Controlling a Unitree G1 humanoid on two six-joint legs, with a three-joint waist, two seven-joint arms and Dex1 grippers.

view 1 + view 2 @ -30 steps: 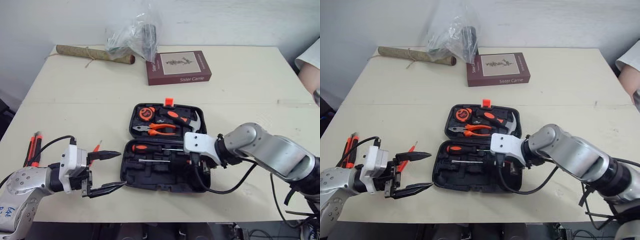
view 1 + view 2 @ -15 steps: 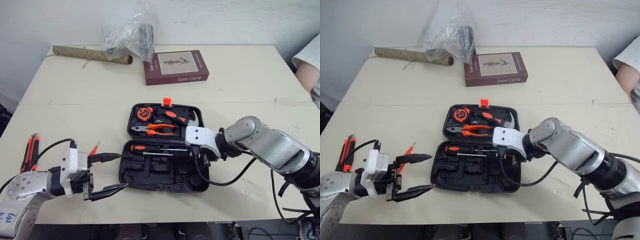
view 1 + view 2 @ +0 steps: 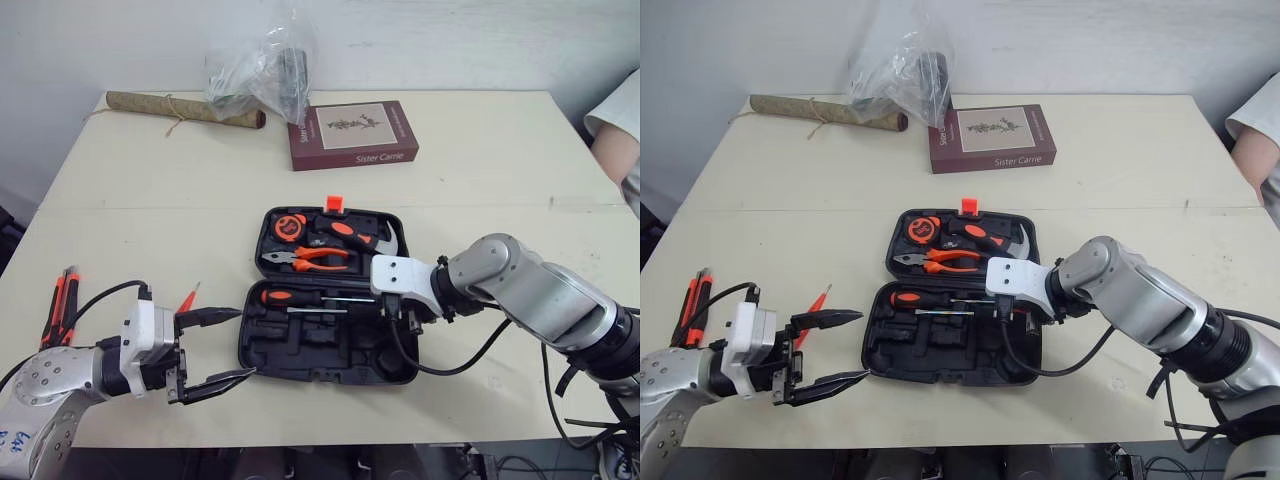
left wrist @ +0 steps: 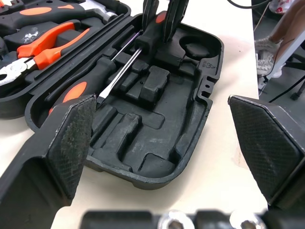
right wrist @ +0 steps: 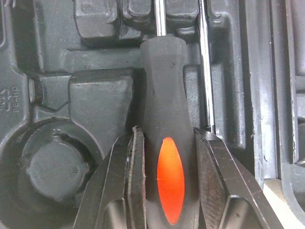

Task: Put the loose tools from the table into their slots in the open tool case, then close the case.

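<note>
tool case [image 3: 330, 352]: lies open flat on the table [image 3: 480, 170], with the tray half under the right jaws and the lid half beyond them carrying tape measure [image 3: 293, 227], pliers [image 3: 305, 257] and hammer [image 3: 360, 235]. black-and-orange screwdriver [image 5: 164, 90]: its handle is pinched between the right gripper's [image 5: 167, 143] fingers and bedded in a moulded slot, the shaft running through the clip ahead. change: since a second ago its shaft has drawn in close beside the seated screwdriver [image 3: 300, 296], so it reads as home and due for release. left gripper [image 3: 244, 343]: jaws spread wide and empty, tips at the case's near left corner, vacant recesses straight ahead. loose stock remaining: a small red tool [image 3: 187, 298] just beside the left jaws, and orange-and-black tools [image 3: 60, 305] behind them at the table's left edge. room: bare table around the left jaws. slot walls hem the right jaws, so a straight lift out looks safest. the case's near wall is close to the table's front edge. the book [image 3: 352, 134] lies well beyond the lid.
</note>
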